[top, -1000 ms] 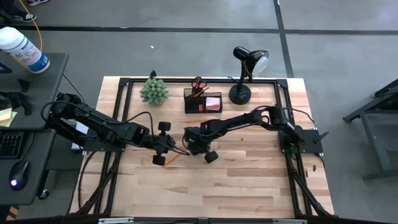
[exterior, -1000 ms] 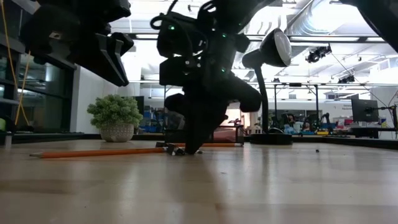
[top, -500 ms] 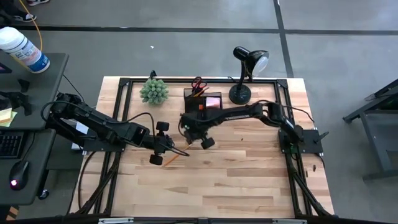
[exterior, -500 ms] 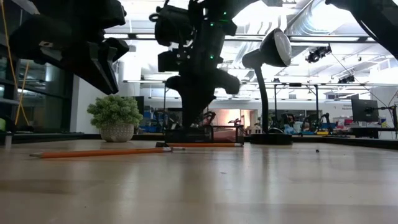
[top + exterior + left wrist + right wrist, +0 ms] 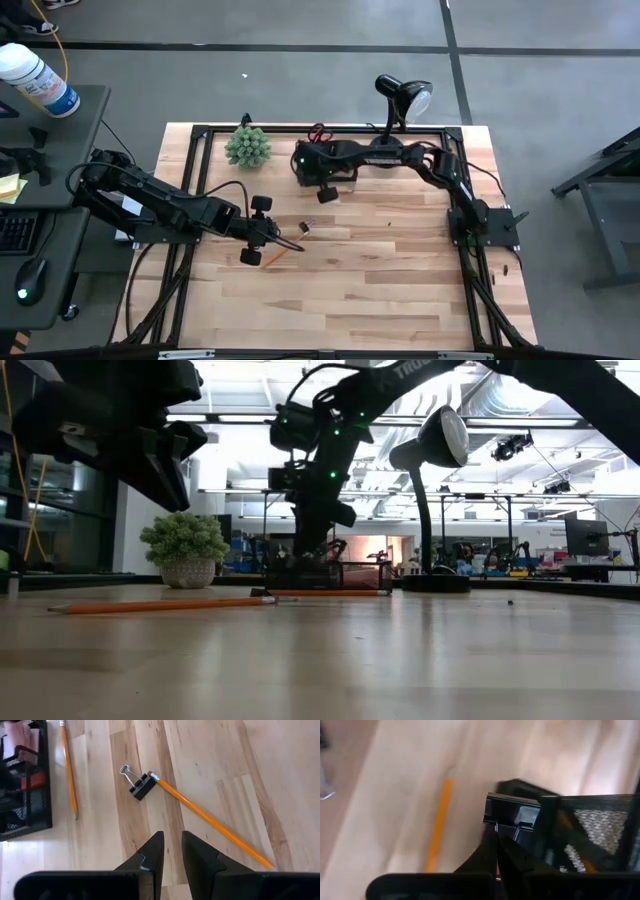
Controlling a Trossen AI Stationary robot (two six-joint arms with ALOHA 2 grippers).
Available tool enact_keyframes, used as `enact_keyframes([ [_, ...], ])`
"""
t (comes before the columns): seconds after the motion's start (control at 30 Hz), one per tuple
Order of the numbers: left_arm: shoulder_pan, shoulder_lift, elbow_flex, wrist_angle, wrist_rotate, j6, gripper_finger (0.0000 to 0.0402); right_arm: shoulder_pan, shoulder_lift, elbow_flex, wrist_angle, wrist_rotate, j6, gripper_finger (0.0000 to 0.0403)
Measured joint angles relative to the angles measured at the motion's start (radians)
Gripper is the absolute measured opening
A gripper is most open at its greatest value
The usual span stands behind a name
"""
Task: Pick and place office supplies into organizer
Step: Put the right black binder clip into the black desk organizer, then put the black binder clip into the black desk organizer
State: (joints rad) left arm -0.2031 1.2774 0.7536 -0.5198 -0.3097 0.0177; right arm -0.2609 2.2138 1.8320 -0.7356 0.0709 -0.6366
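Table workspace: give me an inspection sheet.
Surface: wooden table, bare planks.
Job's things: organizer; first pencil beside it; second pencil ending at the loose binder clip.
Clutter: lamp, plant.
Grippers: left gripper near the second pencil, jaws slightly apart, empty; right gripper at the organizer, shut on held binder clip.
Cables: black cable along left arm.
Surroundings: white bottle on side desk.

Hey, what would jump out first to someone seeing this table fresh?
The right gripper holds a black binder clip by its wire handles at the black mesh organizer, far side of the table. Nearer, a second black binder clip touches an orange pencil ahead of the left gripper.
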Motion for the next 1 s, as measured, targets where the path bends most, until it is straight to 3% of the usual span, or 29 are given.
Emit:
enact_keyframes([
  [0.5,0.000,0.000,0.000,0.001,0.005,-0.002,0.0058,-0.088,-0.001,0.002,0.046,-0.086,-0.003,0.0006],
  [0.7,0.000,0.000,0.000,0.001,0.004,-0.014,0.0058,-0.084,0.001,0.002,0.051,-0.134,-0.024,0.0042],
  [1.0,0.000,0.000,0.000,-0.001,0.003,-0.023,0.0058,-0.073,-0.009,0.002,0.019,-0.079,-0.010,0.0094],
])
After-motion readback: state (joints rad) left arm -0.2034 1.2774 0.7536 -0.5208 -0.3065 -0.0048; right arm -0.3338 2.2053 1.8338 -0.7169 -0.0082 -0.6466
